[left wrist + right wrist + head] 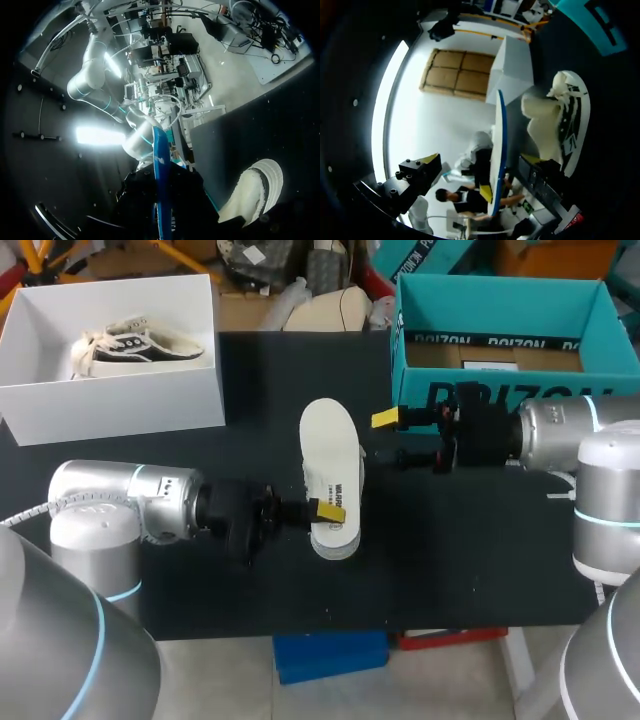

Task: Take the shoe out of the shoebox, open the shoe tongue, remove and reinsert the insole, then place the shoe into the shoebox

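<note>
In the middle of the tabletop [460, 560]: the insole [330, 455] is held with its white face up. Both wrist views catch it edge-on, showing a blue underside.
Left claw [322, 510]: comes in from the left and is pinched on the near end of the insole, one yellow tip lying on the white face.
Right claw [392, 438]: just right of the insole's far half, fingers spread, holding nothing and not touching it.
Shoe [560, 125]: lies on the tabletop under the insole with its pale fleecy lining showing. From above it is almost wholly hidden.
White shoebox [120, 400]: at the far left, well apart from the work, with a second shoe [135, 345] lying inside.
Teal box [500, 390]: at the far right, behind the right claw.
Step in hand: by my reading the insole is out and the shoe is waiting, so this sits between removal and reinsertion.
Next move: probably to get a grip on the insole's free end as well. The right claw would likely come in and take hold of it there.
Risk: the insole could buckle or catch on the lining.
</note>
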### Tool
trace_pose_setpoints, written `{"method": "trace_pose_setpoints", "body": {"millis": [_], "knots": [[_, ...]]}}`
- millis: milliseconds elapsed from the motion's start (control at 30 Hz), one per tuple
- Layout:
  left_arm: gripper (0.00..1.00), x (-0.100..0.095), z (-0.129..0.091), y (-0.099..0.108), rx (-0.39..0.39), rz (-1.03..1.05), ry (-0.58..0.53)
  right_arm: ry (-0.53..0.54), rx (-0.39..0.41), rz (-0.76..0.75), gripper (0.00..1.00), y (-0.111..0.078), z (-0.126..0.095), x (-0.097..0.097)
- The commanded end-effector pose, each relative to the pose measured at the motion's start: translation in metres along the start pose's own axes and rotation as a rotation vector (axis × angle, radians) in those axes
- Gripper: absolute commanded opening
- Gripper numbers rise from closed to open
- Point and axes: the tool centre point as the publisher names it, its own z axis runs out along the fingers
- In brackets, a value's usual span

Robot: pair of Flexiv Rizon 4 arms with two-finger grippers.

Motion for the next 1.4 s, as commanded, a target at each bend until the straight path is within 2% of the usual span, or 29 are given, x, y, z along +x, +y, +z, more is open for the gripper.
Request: {"method": "trace_pose_setpoints", "body": {"millis": [33, 200, 233, 267, 333, 367, 500, 733, 1133, 1233, 1267, 1300, 1333, 1400], "knots": [[0.0, 0.0, 0.001, -0.001, -0.004, 0.003, 0.003, 0.003, 0.053, 0.022, 1.0, 0.0, 0.017, -0.01], [0.0, 0.0, 0.001, -0.001, -0.004, 0.003, 0.003, 0.007, 0.059, 0.038, 0.96, -0.01, 0.029, -0.012], [0.0, 0.0, 0.001, -0.001, -0.004, 0.003, 0.003, 0.007, 0.057, 0.04, 0.74, -0.012, 0.031, -0.014], [0.0, 0.0, 0.001, -0.001, -0.004, 0.003, 0.003, 0.007, 0.053, 0.042, 0.66, -0.014, 0.033, -0.016], [0.0, 0.0, 0.001, -0.001, -0.004, 0.003, 0.003, 0.008, 0.05, 0.045, 0.64, -0.016, 0.037, -0.017], [0.0, 0.0, 0.001, -0.001, -0.004, 0.003, 0.003, 0.005, 0.048, 0.049, 0.56, -0.017, 0.039, -0.018], [0.0, 0.0, 0.001, -0.001, -0.004, 0.003, 0.003, 0.01, 0.04, 0.049, 0.49, -0.02, 0.047, -0.02], [0.0, 0.0, 0.001, -0.001, -0.004, 0.003, 0.003, 0.018, 0.041, 0.042, 0.48, -0.021, 0.056, -0.024], [0.0, 0.0, 0.001, -0.001, -0.004, 0.003, 0.003, 0.016, 0.041, 0.046, 0.31, -0.021, 0.064, -0.029], [0.0, 0.0, 0.001, -0.001, -0.004, 0.003, 0.003, 0.015, 0.039, 0.048, 0.24, -0.022, 0.065, -0.03], [0.0, 0.0, 0.001, -0.001, -0.004, 0.003, 0.003, 0.014, 0.038, 0.048, 0.17, -0.022, 0.065, -0.03], [0.0, 0.0, 0.001, -0.001, -0.004, 0.003, 0.003, 0.013, 0.037, 0.049, 0.04, -0.022, 0.065, -0.03], [0.0, 0.0, 0.001, -0.001, -0.004, 0.003, 0.003, 0.012, 0.038, 0.05, 0.0, -0.022, 0.065, -0.03], [0.0, 0.0, 0.001, -0.001, -0.004, 0.003, 0.003, 0.002, 0.037, 0.053, 0.0, -0.022, 0.065, -0.03]]}}
